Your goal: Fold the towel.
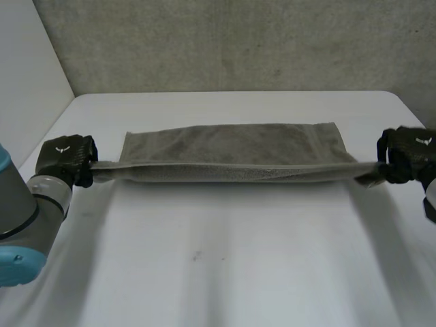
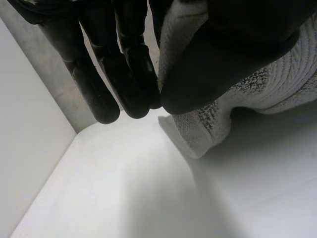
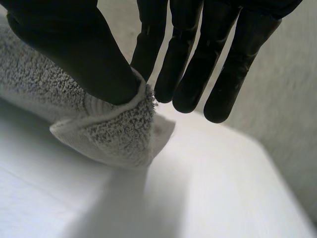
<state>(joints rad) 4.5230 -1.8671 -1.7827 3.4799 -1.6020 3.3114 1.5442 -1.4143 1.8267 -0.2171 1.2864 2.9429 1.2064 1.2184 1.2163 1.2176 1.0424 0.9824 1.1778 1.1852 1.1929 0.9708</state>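
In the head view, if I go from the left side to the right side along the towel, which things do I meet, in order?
left hand, pinching the towel's left end → towel, stretched across the white table → right hand, pinching the towel's right end
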